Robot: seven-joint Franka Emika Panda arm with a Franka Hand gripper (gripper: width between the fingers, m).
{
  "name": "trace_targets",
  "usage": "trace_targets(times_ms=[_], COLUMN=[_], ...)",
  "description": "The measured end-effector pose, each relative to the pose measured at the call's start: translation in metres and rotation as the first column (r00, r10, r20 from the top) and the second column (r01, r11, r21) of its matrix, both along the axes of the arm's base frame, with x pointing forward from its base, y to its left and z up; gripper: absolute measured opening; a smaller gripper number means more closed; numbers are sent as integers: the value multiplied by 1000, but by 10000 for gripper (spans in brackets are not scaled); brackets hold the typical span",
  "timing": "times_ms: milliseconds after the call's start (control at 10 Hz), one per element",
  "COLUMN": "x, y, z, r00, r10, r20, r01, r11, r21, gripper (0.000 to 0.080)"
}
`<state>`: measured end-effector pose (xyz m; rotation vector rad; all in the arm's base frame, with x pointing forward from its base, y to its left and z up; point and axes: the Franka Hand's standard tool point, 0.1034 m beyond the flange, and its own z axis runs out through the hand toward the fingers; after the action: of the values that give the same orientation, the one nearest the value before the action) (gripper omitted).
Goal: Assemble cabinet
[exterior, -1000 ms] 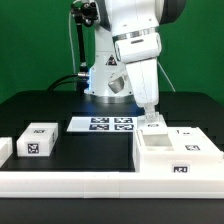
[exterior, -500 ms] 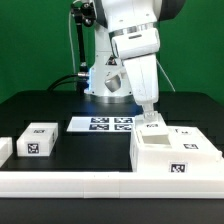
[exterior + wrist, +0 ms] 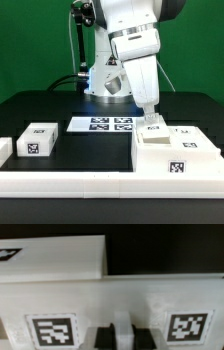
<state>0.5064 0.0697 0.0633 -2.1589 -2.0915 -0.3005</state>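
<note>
Cabinet (image 3: pixel 176 158) sits on the black tabletop (image 3: pixel 50 108), front, at the exterior view's right. Gripper (image 3: pixel 150 119) is down at its rear top edge, fingers (image 3: pixel 103 336) drawn together with a thin white piece gripped between them. Markings are black-and-white square tags (image 3: pixel 52 331), with no legible text. Marker board (image 3: pixel 100 124) lies behind, and a tagged white block (image 3: pixel 38 140) sits well apart.

White on black: the Franka arm (image 3: pixel 135 45) wears glossy, rounded white shells, with black joint collars (image 3: pixel 85 10) at 12 o'clock in the exterior view. A thin dark cable (image 3: pixel 78 50) trails down at the shells' 9 o'clock. The base (image 3: pixel 103 85) glows blue-white. The pale tool (image 3: pixel 152 120) ends in two blocky fingers (image 3: pixel 104 336), which look dark in the wrist view.
</note>
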Motion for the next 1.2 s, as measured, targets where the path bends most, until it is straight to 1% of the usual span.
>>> trace_targets(times_ms=[100, 200, 500, 800, 1200], x=[0, 4, 32, 53, 70], y=[0, 1, 0, 1, -1], z=[-1, -1, 0, -1, 0], r00=[1000, 1000, 1000, 999, 998], r10=[0, 8, -4, -21, -17], r20=[-1, 3, 25, 45, 57], r01=[0, -8, 3, 19, 14], r11=[1000, 1000, 1000, 999, 999], r21=[1, 6, 30, 44, 52], gripper=[62, 62, 62, 64, 64])
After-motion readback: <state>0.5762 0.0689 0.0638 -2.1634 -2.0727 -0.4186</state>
